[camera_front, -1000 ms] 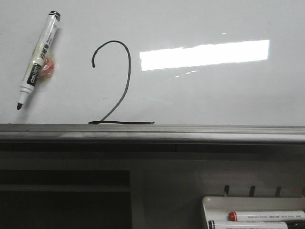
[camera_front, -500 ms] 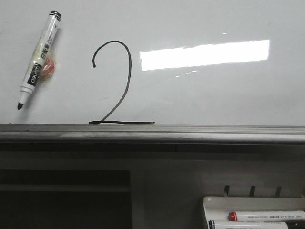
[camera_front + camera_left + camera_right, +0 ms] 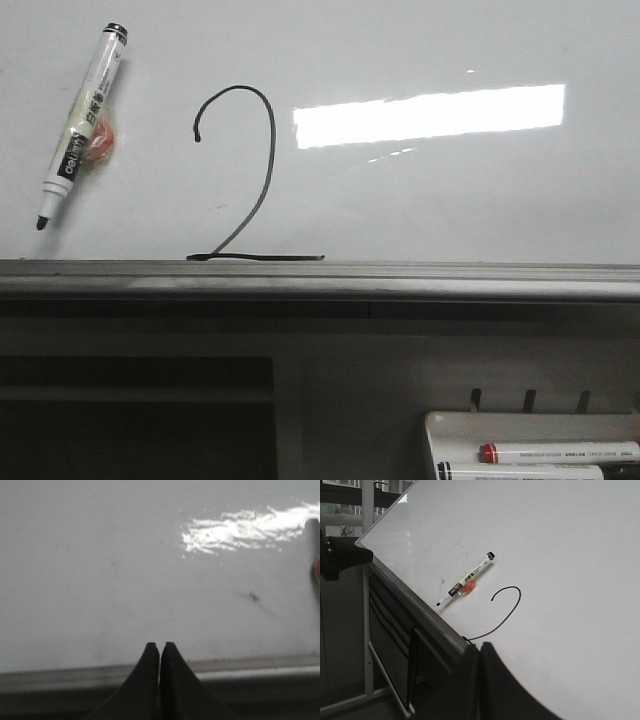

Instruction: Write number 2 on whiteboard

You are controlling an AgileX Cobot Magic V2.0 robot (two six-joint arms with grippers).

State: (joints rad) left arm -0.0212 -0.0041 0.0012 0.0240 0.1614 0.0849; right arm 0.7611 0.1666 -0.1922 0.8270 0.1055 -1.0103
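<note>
Front view: the number 2 [image 3: 238, 175] stands complete on the whiteboard [image 3: 450, 200], its base line resting just above the grey ledge [image 3: 320, 278]. A marker [image 3: 82, 122] sits on the board up and to the left of the numeral, tilted, tip lowest. No arm shows here.

Left wrist view: the left gripper [image 3: 159, 652] has its fingers pressed together, nothing between them, facing bare board just above the ledge. The numeral is not visible.

Right wrist view: the right gripper [image 3: 479, 655] is likewise closed and empty. The numeral lies directly beyond its fingertips, its long axis running away from them; the marker lies beyond the numeral.

Judgement: writing appears finished; the right arm is nearer the numeral.
</note>
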